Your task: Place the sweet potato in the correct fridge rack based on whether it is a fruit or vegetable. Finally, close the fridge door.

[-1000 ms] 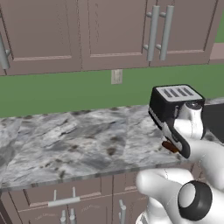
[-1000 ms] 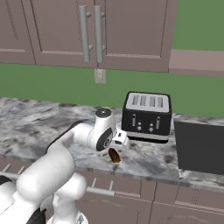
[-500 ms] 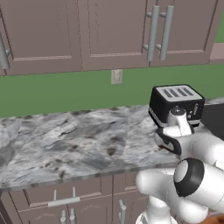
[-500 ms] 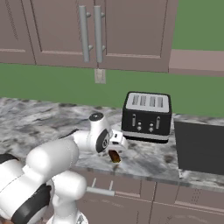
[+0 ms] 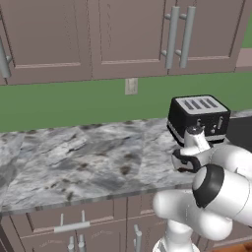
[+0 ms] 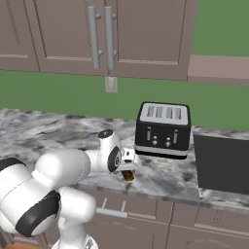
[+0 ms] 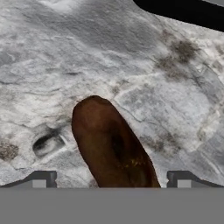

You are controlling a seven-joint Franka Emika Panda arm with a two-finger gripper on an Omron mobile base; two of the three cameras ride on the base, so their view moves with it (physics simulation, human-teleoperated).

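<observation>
The step in hand looks like the pick-up, the first of the task: the claw (image 7: 111, 178) hangs open over the dark reddish-brown, oblong sweet potato (image 7: 111, 142), one finger tip at each lower corner of the hand view and the tuber between them. Next, I judge, the claw must drop a little and close across its width. The sweet potato lies flat on the grey marbled stone worktop (image 7: 65, 65), filling the lower middle of the hand view; in the right base view it sits at centre frame (image 6: 127, 175), near the front edge, down-left of the black four-slot toaster (image 6: 163, 129). Its skin is mottled, with an orange tinge.
</observation>
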